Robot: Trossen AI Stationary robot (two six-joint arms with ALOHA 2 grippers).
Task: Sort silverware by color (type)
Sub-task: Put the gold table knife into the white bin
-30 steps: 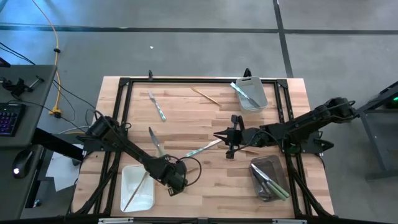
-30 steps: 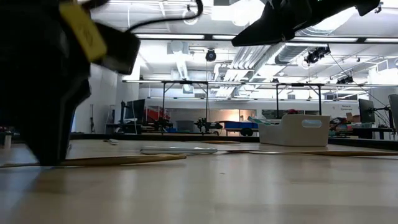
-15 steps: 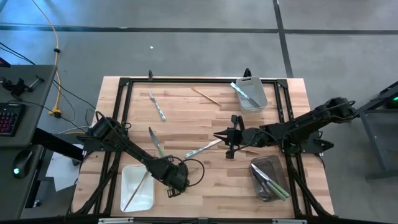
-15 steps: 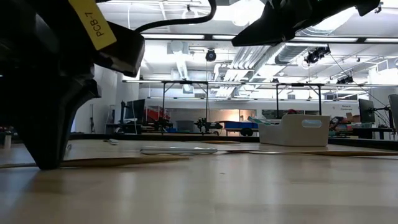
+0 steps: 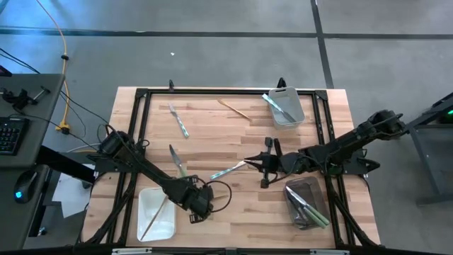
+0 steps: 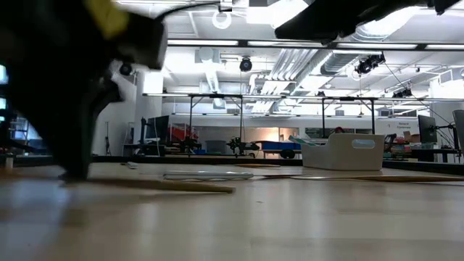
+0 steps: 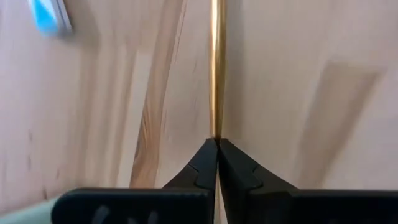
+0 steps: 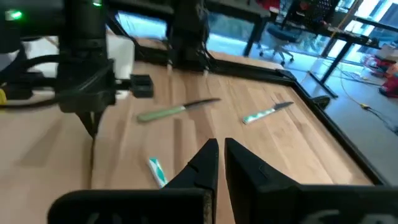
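My left gripper (image 5: 195, 211) points down near the table's front, right of a white tray (image 5: 151, 202), and is shut on a slim gold piece of silverware (image 7: 216, 74). That piece shows low over the wood in the low view (image 6: 174, 186). My right gripper (image 5: 248, 161) hovers shut and bare at mid-table, above one end of a light-blue-handled piece (image 5: 228, 171) that lies flat. A green-handled knife (image 5: 177, 161), a light-blue knife (image 5: 178, 120) and a gold piece (image 5: 233, 108) also lie flat on the wood. My left gripper pinches the gold piece (image 7: 216, 132) partway along between its two fingertips (image 7: 205, 163), coming from above and pointing steeply down. The piece runs straight out on both sides of the fingertips. Its held part (image 6: 98, 180) sits a little higher than one end (image 6: 228, 191), which is low at the wood.
The white tray holds another gold piece (image 5: 157, 216). A pale tray (image 5: 301, 113) at the far right holds light-blue pieces. A dark tray (image 5: 301, 188) at the near right holds green-handled ones. A black frame (image 5: 212, 92) edges the table.
My left gripper has rolled a little, and the gold piece's part at the gripper has come up slightly while one end stays down. My right gripper has swung a little toward the table's near edge.
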